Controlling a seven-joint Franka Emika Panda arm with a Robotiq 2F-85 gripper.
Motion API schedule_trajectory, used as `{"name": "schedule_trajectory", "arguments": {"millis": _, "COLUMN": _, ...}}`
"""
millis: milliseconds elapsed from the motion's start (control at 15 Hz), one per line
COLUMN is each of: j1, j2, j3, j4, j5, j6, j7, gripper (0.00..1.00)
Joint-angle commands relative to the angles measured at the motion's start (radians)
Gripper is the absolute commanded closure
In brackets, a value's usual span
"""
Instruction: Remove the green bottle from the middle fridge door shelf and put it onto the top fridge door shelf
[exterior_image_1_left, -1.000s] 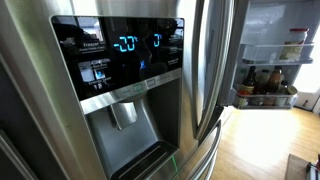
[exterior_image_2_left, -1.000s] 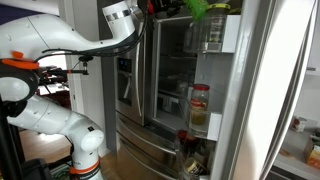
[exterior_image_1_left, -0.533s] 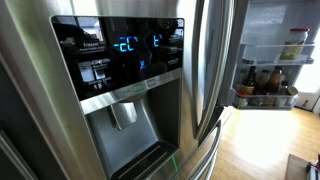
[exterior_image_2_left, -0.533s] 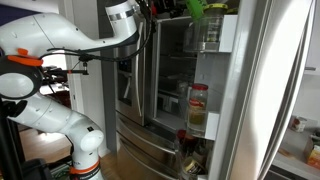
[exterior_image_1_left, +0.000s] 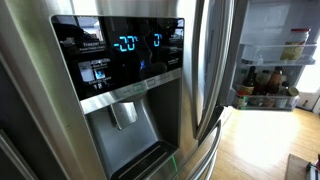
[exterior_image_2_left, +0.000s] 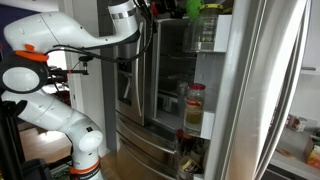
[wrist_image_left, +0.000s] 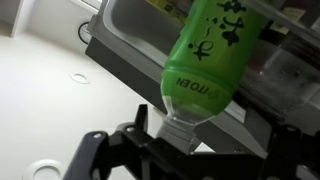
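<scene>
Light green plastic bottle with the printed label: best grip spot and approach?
Grip the narrow neck of the light green plastic bottle, coming from its neck end; the body is wider and rounded. The gripper is open around it there.

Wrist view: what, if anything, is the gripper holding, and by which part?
The gripper holds nothing: its jaws are open around the green bottle's narrow neck end.

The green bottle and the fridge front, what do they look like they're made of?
The green bottle: probably plastic, yellow-green with a glossy printed label wrap; light glints off its smooth wall. The fridge front: looks like brushed stainless steel, grey with soft streaky reflections. Its display panel is glossy black, glass or plastic; the look leaves that open.
</scene>
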Motion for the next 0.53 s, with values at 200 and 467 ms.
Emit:
{"name": "schedule_trajectory", "arguments": {"millis": 200, "j1": -0.029, "j2": 0.039, "j3": 0.028, "j4": 0.044, "j5": 0.071, "j6": -0.071, "j7": 0.019, "gripper": 0.00}}
{"name": "schedule_trajectory", "arguments": {"millis": 467, "j1": -0.032, "j2": 0.041, "j3": 0.039, "j4": 0.054, "j5": 0.113, "j6": -0.098, "j7": -0.005, "gripper": 0.00}}
